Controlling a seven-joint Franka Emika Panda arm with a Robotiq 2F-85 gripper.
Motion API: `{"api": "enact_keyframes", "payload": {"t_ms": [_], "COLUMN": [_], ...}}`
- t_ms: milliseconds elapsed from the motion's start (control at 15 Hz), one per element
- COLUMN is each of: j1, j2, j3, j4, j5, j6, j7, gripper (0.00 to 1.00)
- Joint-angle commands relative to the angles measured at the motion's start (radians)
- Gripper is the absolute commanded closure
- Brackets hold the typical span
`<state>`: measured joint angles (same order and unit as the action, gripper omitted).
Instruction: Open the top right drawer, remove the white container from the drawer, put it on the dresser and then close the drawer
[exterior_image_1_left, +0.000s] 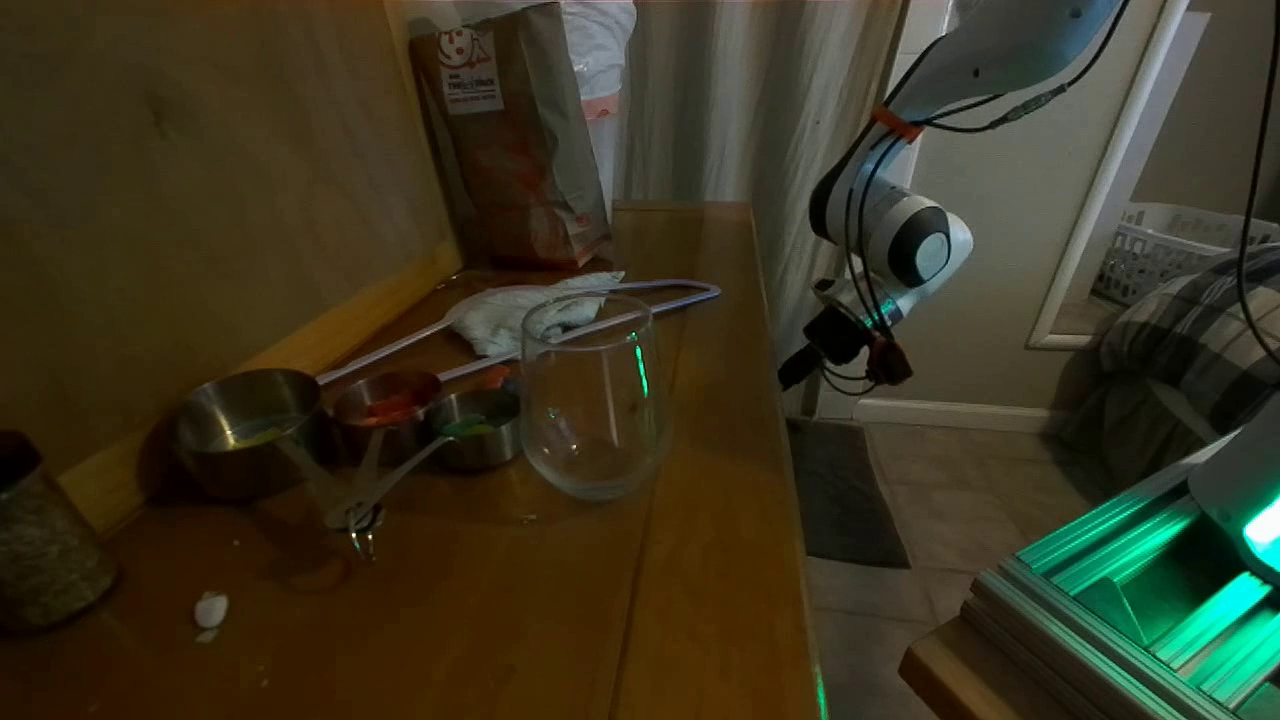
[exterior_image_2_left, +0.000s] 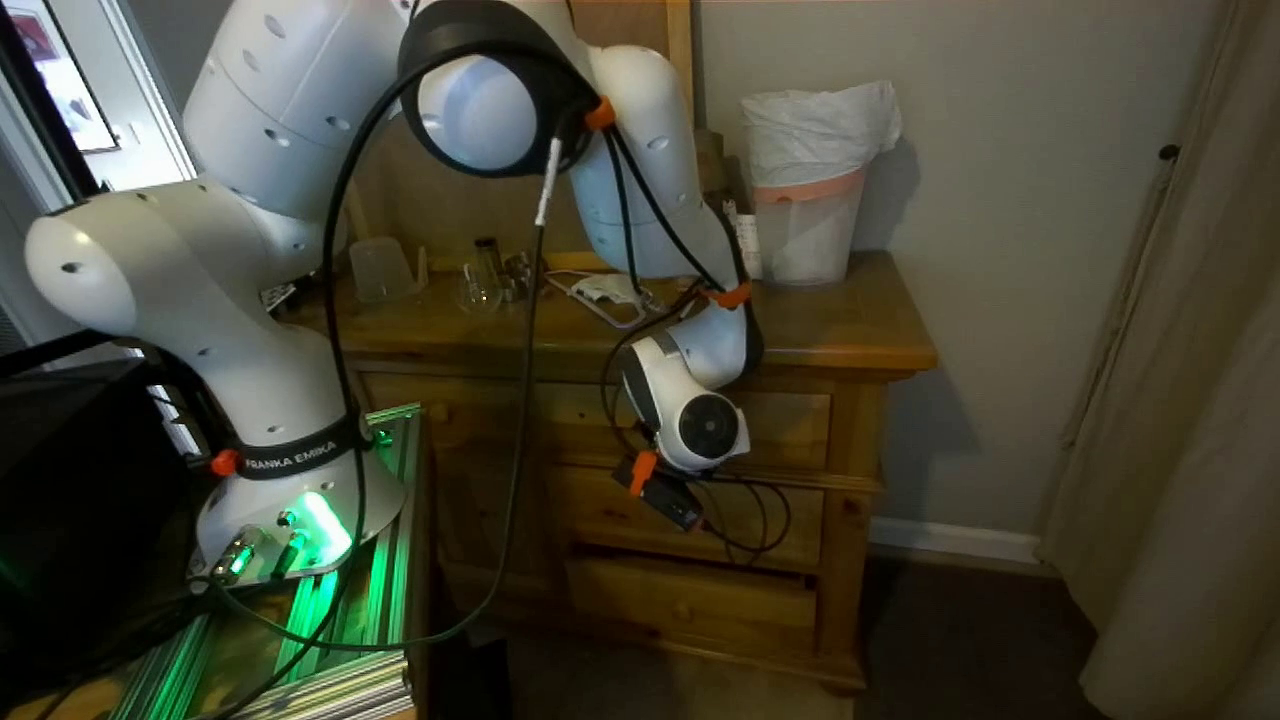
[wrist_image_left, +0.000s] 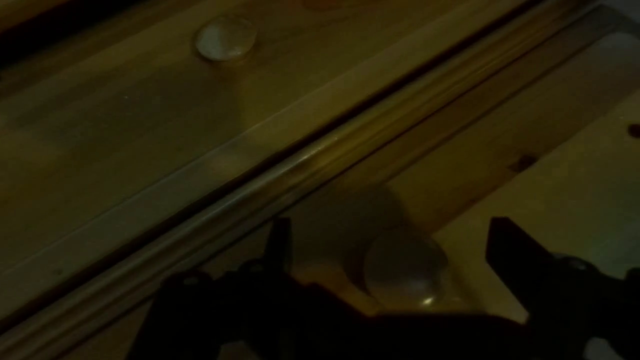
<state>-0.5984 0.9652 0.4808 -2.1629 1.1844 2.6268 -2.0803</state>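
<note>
In the very dark wrist view we see the end effector (wrist_image_left: 390, 222) with its two fingers (wrist_image_left: 515, 260) spread wide and nothing gripped between them; a round knob (wrist_image_left: 407, 270) shows in the space, with a gap on either side. In an exterior view, the arm (exterior_image_2_left: 480, 115) reaches down in front of the top right drawer (exterior_image_2_left: 790, 430) of the dresser (exterior_image_2_left: 850, 560), and that drawer's visible front looks closed; the lowest drawer (exterior_image_2_left: 690, 595) in the same column stands slightly ajar, a dark gap above its front. Where the white container is, we cannot tell. On the bench (exterior_image_1_left: 715, 560), which is the dresser's glossy top, we count three metal measuring cups (exterior_image_1_left: 385, 410) beside a clear upright glass (exterior_image_1_left: 595, 400), and a crumpled whitish wad (exterior_image_1_left: 535, 315) lies amid the bars of a pale hanger (exterior_image_1_left: 480, 364) just beyond them. A jar (exterior_image_1_left: 45, 550) stands near the cups, a brown paper bag (exterior_image_1_left: 510, 140) stands upright farther along, and in both exterior views we find a bin (exterior_image_2_left: 810, 240) with a white liner (exterior_image_2_left: 820, 130) just beside that bag.
</note>
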Motion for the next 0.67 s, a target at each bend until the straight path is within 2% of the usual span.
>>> {"api": "enact_keyframes", "payload": {"t_ms": [0,267,600], "j1": [0.118,0.227,0.327], "j2": [-0.008,-0.009,0.001], "j3": [-0.122,-0.247,-0.354], "j4": [0.066,0.114,0.154], "j5": [0.061,0.131,0.249], "j6": [-0.210,-0.389,-0.497], "j7": [0.013,0.013,0.011], "gripper": [0.00,0.00,0.00]}}
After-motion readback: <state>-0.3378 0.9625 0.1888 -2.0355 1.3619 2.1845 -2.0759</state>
